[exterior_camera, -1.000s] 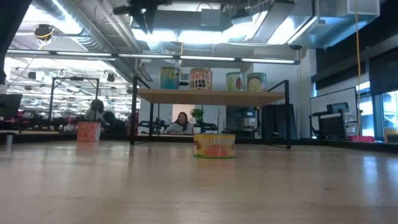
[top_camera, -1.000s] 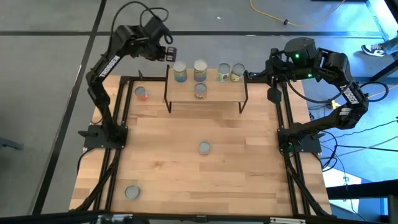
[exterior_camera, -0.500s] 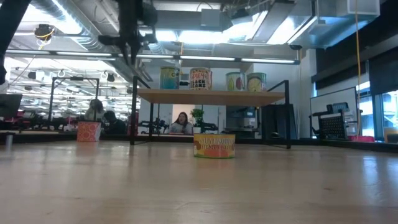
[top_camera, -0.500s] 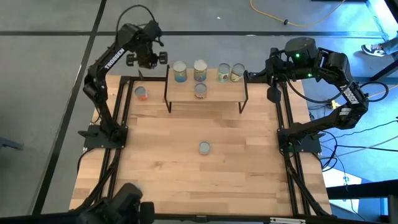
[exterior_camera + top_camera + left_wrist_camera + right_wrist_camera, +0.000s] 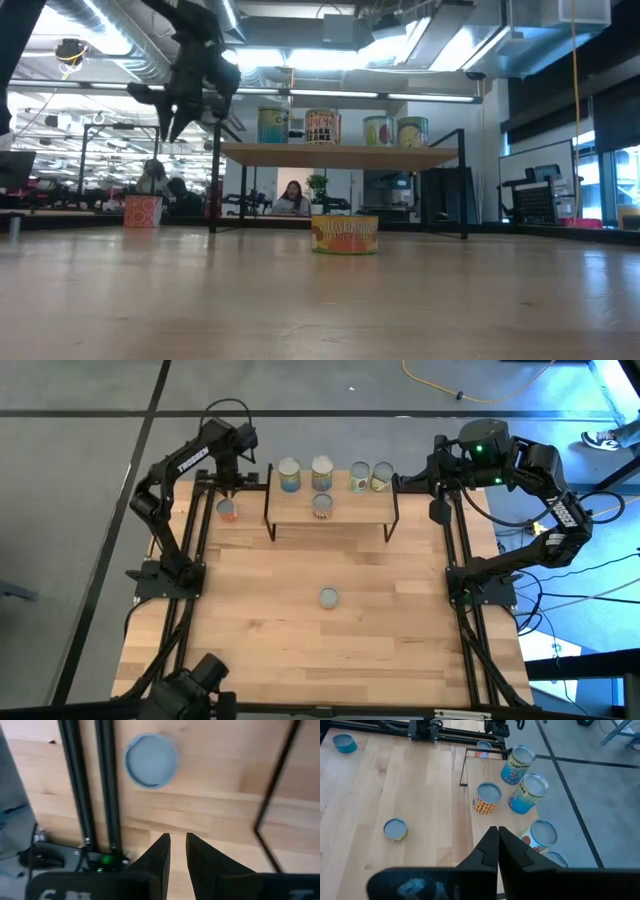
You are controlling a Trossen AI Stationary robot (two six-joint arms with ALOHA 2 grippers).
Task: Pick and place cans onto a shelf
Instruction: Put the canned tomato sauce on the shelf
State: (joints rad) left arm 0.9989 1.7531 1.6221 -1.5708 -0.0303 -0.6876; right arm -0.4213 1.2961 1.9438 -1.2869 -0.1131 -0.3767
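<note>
The shelf (image 5: pixel 332 510) stands at the table's far middle with several cans on its plank top, among them a blue-green one (image 5: pixel 289 475) and a yellow one (image 5: pixel 321 472). A red-orange can (image 5: pixel 227 510) stands on the table left of the shelf; its round top (image 5: pixel 151 760) shows in the left wrist view. My left gripper (image 5: pixel 228 487) hangs above this can's far side, pointing down, slightly open and empty (image 5: pixel 177 851). A yellow can (image 5: pixel 328 597) stands mid-table. My right gripper (image 5: pixel 497 829) is shut and raised beyond the shelf's right end.
Black frame rails (image 5: pixel 90 785) run beside the red-orange can. The shelf's thin black leg (image 5: pixel 275 795) stands to its other side. A blue can (image 5: pixel 344 742) sits at the table's near left corner. A dark object (image 5: pixel 198 682) covers that corner in the high view.
My left gripper has swung from above the shelf's left end toward the table's left edge and come down over the red-orange can, tipping until it points straight down. A dark object has come into the high view at the near left corner.
</note>
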